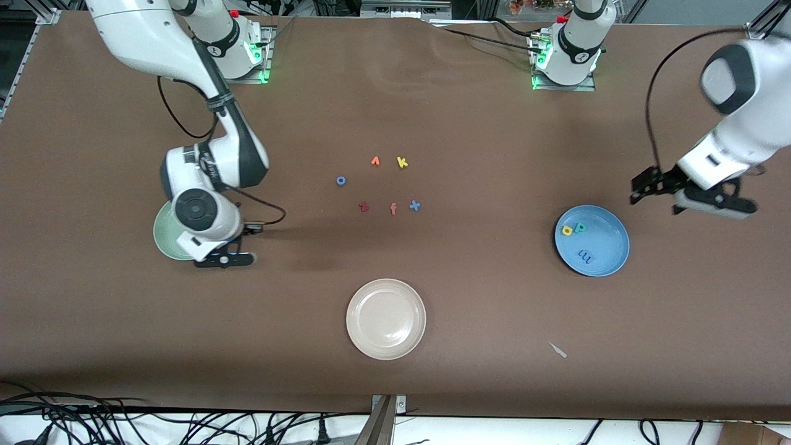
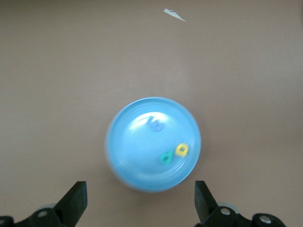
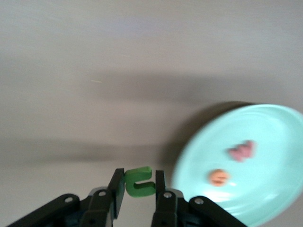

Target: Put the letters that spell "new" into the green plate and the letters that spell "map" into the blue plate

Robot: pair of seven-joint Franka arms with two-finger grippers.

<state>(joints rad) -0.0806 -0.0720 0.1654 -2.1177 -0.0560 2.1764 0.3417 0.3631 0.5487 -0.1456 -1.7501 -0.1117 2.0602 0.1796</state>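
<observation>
The green n (image 3: 139,181) is pinched between the fingers of my right gripper (image 3: 139,189), which is shut on it. It hangs over the table just beside the green plate (image 3: 270,127), where the pinkish-red w (image 3: 242,151) and orange e (image 3: 219,177) lie. In the front view that arm's wrist covers most of the green plate (image 1: 160,238), and the right gripper (image 1: 225,259) shows by its rim. The blue plate (image 1: 602,247) holds the blue m (image 1: 584,254), yellow a (image 1: 566,230) and teal p (image 1: 579,227). My left gripper (image 2: 140,203) is open and empty, over the table beside the blue plate (image 2: 137,156).
A beige-white plate (image 1: 386,319) sits near the front edge. Mid-table lie loose letters: an orange one (image 1: 375,161), yellow k (image 1: 402,162), a blue ring (image 1: 340,180), dark red z (image 1: 364,207), red f (image 1: 393,209), blue x (image 1: 414,206). A white scrap (image 1: 558,350) lies nearer the camera than the blue plate.
</observation>
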